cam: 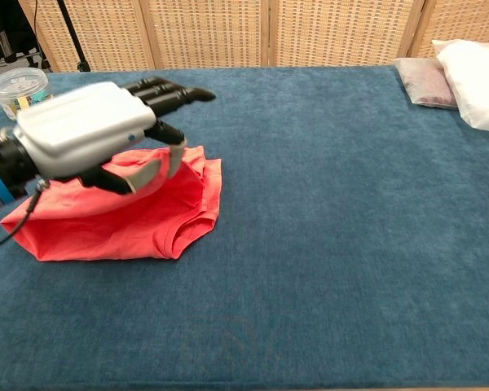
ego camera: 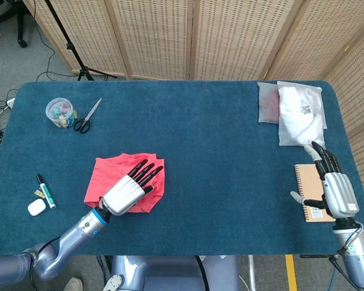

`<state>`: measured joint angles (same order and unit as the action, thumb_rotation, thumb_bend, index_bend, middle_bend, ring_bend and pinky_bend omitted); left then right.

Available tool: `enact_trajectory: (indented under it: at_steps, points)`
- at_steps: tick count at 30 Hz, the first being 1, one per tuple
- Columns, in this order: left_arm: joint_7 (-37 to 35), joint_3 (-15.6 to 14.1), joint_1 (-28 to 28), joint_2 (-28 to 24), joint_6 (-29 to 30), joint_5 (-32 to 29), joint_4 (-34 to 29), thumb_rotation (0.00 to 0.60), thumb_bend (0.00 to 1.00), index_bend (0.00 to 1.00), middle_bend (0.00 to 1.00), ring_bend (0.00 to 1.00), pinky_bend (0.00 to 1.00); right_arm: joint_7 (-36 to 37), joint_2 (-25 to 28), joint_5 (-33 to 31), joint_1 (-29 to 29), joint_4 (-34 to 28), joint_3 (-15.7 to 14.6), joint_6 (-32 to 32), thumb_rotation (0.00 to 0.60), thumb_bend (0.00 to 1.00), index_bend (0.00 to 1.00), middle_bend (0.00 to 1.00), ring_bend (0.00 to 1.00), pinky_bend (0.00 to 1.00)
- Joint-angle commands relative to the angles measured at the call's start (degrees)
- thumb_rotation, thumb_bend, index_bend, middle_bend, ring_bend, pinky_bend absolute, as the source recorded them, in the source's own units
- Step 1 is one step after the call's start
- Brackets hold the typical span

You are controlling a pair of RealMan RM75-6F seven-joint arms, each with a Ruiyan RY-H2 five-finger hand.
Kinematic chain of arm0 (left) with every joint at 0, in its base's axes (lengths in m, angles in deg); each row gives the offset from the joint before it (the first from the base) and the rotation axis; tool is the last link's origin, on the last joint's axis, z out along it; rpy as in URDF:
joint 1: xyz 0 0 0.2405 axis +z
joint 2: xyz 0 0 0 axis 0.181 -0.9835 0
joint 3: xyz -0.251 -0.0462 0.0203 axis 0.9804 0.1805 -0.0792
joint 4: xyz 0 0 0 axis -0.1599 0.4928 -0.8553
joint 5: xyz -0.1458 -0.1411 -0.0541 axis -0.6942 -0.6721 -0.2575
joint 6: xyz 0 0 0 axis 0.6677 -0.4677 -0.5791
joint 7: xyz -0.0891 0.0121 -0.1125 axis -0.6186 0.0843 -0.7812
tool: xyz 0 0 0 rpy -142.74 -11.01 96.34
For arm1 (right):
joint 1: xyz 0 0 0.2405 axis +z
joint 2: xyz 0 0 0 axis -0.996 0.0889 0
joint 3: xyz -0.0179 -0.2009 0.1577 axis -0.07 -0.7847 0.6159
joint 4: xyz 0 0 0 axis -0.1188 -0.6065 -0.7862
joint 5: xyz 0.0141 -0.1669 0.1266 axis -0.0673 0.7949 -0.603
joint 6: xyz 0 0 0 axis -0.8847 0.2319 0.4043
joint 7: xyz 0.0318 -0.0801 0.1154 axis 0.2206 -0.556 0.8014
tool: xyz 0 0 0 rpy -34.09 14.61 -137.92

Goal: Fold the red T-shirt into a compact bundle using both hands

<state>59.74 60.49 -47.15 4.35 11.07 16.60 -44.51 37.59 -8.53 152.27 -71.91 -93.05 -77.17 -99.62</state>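
The red T-shirt (ego camera: 108, 171) lies doubled over on the left half of the blue table (ego camera: 230, 170), a compact patch with its collar edge toward the right (cam: 183, 224). My left hand (ego camera: 131, 188) reaches over it from the near side, fingers stretched out and pointing far-right. In the chest view the left hand (cam: 88, 133) hovers just above the cloth, and the upper layer rises to its thumb, which seems to pinch that layer from below. My right hand (ego camera: 335, 191) rests far off at the right edge, fingers apart and holding nothing; the chest view does not show it.
A jar of clips (ego camera: 59, 112) and scissors (ego camera: 86, 116) sit at the far left. A marker (ego camera: 46, 191) and a white case (ego camera: 36, 207) lie near the left front. A notebook (ego camera: 304, 182) is under the right hand. A white bag (ego camera: 300, 115) and a dark pouch (ego camera: 268, 103) are at the far right.
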Motion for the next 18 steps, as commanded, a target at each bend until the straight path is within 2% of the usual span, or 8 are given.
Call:
enact_trajectory:
  at_steps: [1, 10, 11, 13, 15, 18]
  points:
    - [1.1, -0.5, 0.4, 2.5, -1.0, -1.2, 1.0, 0.6, 0.59, 0.73, 0.0, 0.0, 0.0, 0.0, 0.0, 0.0, 0.0, 0.0, 0.0, 0.0, 0.6, 0.0, 0.0, 0.0, 0.0, 0.0]
    - [2.6, -1.7, 1.1, 6.1, -5.2, -6.2, 1.0, 0.6, 0.56, 0.73, 0.0, 0.0, 0.0, 0.0, 0.0, -0.3, 0.1, 0.1, 0.1, 0.3, 0.6, 0.0, 0.0, 0.0, 0.0, 0.0]
    - [2.7, -1.8, 1.2, 6.2, -5.4, -6.5, 1.1, 0.6, 0.53, 0.69, 0.0, 0.0, 0.0, 0.1, 0.0, -0.3, 0.1, 0.1, 0.1, 0.4, 0.6, 0.0, 0.0, 0.0, 0.0, 0.0]
    - [2.0, -2.0, 1.4, 6.3, -6.0, -7.3, 0.8, 0.6, 0.45, 0.54, 0.0, 0.0, 0.0, 0.2, 0.1, -0.3, 0.1, 0.1, 0.1, 0.4, 0.6, 0.0, 0.0, 0.0, 0.0, 0.0]
    - [-0.2, -2.0, 1.5, 5.7, -7.0, -8.7, -0.4, 0.6, 0.31, 0.28, 0.0, 0.0, 0.0, 0.2, 0.1, -0.4, 0.1, 0.1, 0.1, 0.5, 0.6, 0.0, 0.0, 0.0, 0.0, 0.0]
    - [-3.0, -1.5, 1.7, 4.2, -6.4, -9.2, -2.1, 0.6, 0.09, 0.02, 0.0, 0.0, 0.0, 0.3, 0.2, -0.3, 0.1, 0.0, 0.1, 0.4, 0.6, 0.0, 0.0, 0.0, 0.0, 0.0]
